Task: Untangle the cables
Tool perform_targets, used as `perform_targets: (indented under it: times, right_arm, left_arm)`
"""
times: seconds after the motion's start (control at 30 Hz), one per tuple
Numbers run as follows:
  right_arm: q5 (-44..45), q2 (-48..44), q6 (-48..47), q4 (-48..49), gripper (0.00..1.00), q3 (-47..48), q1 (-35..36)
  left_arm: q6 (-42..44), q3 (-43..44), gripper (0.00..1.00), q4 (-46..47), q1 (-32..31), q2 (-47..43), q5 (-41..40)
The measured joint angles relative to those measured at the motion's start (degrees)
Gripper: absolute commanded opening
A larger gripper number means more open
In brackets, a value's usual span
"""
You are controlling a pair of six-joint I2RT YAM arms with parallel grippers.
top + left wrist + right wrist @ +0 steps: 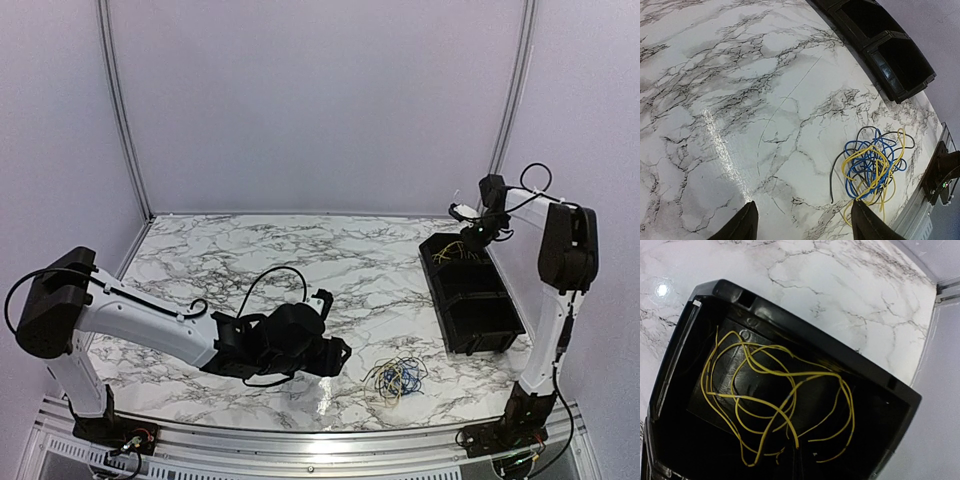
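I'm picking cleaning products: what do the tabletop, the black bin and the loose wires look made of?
Tabletop: probably glossy marble-print laminate or film, though real stone can't be ruled out; it mirrors the lamp. Bin: moulded black plastic, semi-gloss, with a formed rim. Wires: thin plastic-coated strands, yellow, blue and black, bending in loose loops.

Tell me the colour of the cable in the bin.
The cable is yellow; the right wrist view shows it best.

The left gripper (334, 326) is reaching low across the marble table (300, 250), pointing toward a tangle of yellow, blue and black cables (396, 377) that is lying near the front edge. The right gripper (472, 234) is hovering over the far compartment of a black bin (487, 342), where yellow wire strands (449, 250) are showing.
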Motion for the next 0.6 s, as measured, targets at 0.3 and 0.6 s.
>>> perform_targets:
  times: [0.3, 0.6]
  right_arm:
    - [-0.9, 2.14, -0.11, -1.64, 0.16, 0.7, -1.92]
    - [-2.78, -4.57, -2.1, -7.52, 0.31, 2.34, -3.32]
  left_arm:
    - [0.55, -0.09, 0.67, -0.28, -0.02, -2.23, -1.36]
    - [4.98, 3.56, 0.67, -2.27, -0.02, -2.16, -0.96]
